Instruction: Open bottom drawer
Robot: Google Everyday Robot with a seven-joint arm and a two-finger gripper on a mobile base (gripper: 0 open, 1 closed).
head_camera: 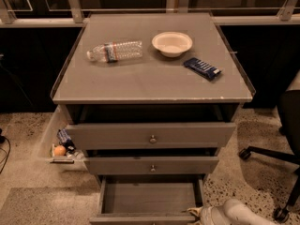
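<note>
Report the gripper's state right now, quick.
Gripper: state cannot be told; it is low at the front right corner of the bottom drawer, which stands pulled out.

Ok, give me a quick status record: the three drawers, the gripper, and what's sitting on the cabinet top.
bottom drawer: pulled well out, plain grey inside showing
middle drawer: not pulled out like the bottom one, knob in view
top drawer: same, knob in view
gripper: low at the frame's bottom edge, by the right end of the bottom drawer's front
cabinet top: water bottle lying on its side, bowl upright, blue packet lying flat
</note>
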